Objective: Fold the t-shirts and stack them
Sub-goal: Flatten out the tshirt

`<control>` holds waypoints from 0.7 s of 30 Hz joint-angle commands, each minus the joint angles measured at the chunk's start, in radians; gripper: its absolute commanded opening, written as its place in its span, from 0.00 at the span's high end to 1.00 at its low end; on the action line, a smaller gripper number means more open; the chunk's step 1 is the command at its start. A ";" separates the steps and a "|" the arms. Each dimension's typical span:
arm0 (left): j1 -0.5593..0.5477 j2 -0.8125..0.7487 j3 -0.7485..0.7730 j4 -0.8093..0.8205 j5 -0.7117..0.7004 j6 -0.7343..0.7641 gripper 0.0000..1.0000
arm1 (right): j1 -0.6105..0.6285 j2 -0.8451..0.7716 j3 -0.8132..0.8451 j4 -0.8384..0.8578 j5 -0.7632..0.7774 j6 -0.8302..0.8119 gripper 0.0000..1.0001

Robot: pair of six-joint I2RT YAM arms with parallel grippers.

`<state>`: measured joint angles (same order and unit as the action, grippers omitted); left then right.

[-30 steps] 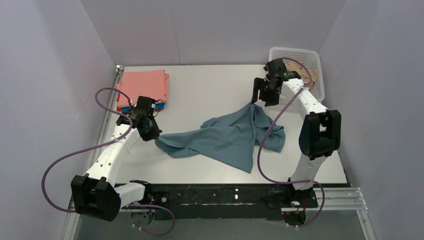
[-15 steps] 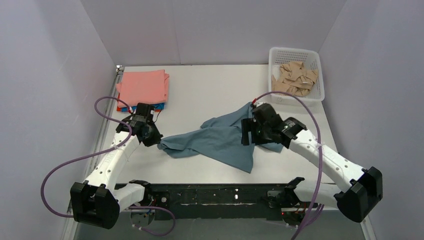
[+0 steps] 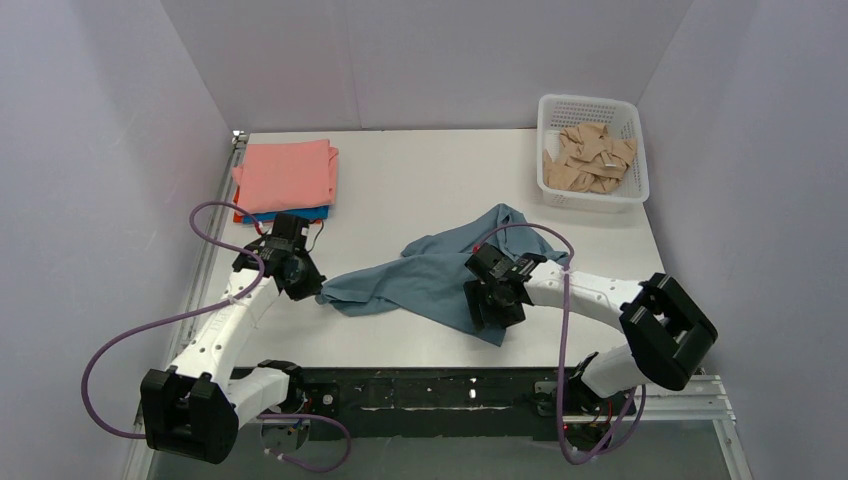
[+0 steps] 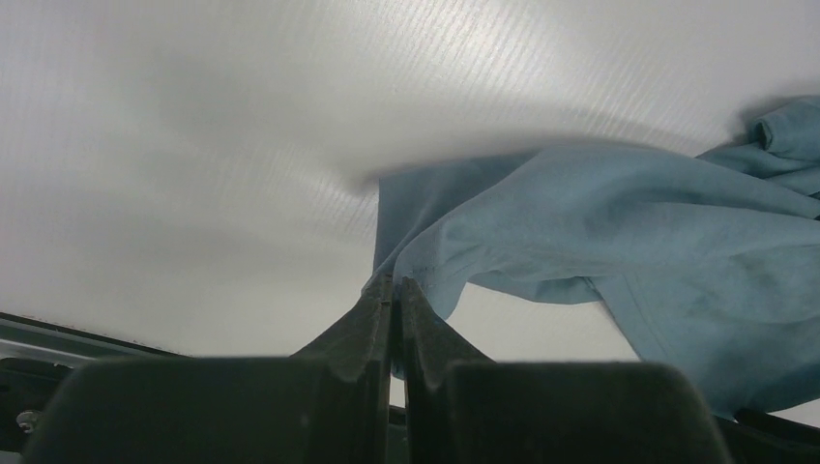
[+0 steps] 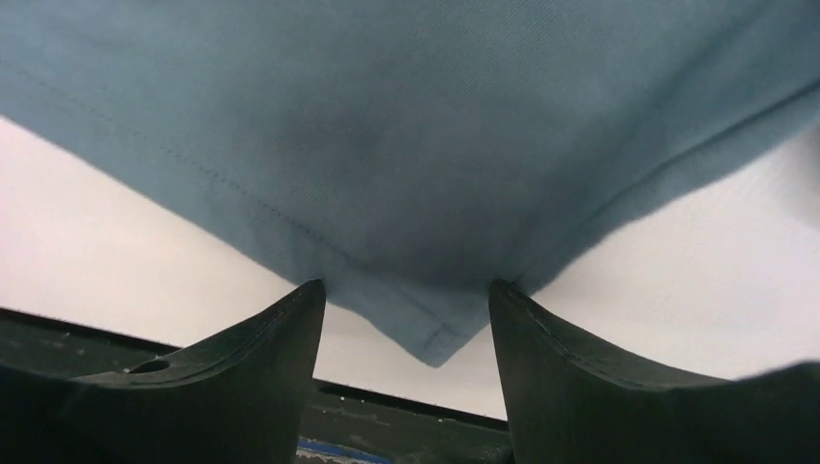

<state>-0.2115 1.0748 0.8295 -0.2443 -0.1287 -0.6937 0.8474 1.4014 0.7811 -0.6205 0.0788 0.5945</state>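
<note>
A white bench (image 3: 420, 175) seen from above, with two white robot arms mounted at its near edge. A dusty grey-blue t-shirt (image 3: 440, 272) lies crumpled and unfolded across the middle of the bench, stretched out towards the left.

The left fingers (image 3: 314, 286) meet the shirt's left end. The left wrist view shows what the overhead view cannot: the left fingers (image 4: 381, 304) are pressed together, pinching a thin edge of the cloth, which lifts off the bench and fans out to the right.

The right fingers (image 3: 497, 314) sit over the shirt's near right part, pointing towards the near edge of the bench. The right wrist view shows the right fingers (image 5: 295, 324) spread wide, one on each side of a hemmed corner of the shirt with a line of stitching. The corner hangs between them, and neither finger closes on it.

At the far left of the bench is a stack of folded t-shirts (image 3: 287, 172). A salmon-pink one lies on top, with bright blue and orange-red edges showing beneath it.

At the far right corner stands a white perforated plastic basket (image 3: 641, 170). It holds a loose heap of tan pieces (image 3: 590, 160), too small to identify. Purple cables (image 3: 150, 325) loop from both arms.
</note>
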 commanded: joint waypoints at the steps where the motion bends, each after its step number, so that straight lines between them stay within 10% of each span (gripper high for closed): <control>1: 0.003 -0.011 -0.024 -0.094 -0.017 -0.012 1.00 | 0.004 0.054 -0.001 0.039 -0.007 0.008 0.32; 9: 0.003 -0.008 -0.040 -0.089 -0.029 -0.015 1.00 | 0.004 0.101 -0.027 0.029 0.018 0.045 0.53; 16: 0.003 -0.004 -0.040 -0.085 -0.037 -0.015 1.00 | 0.003 0.111 0.030 0.002 0.119 0.081 0.99; 21: 0.003 -0.015 0.018 -0.084 -0.037 0.003 1.00 | -0.015 -0.011 0.191 -0.087 0.277 0.049 0.99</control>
<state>-0.2115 1.0729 0.7986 -0.2443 -0.1417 -0.7029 0.8463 1.4761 0.8307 -0.6510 0.1848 0.6506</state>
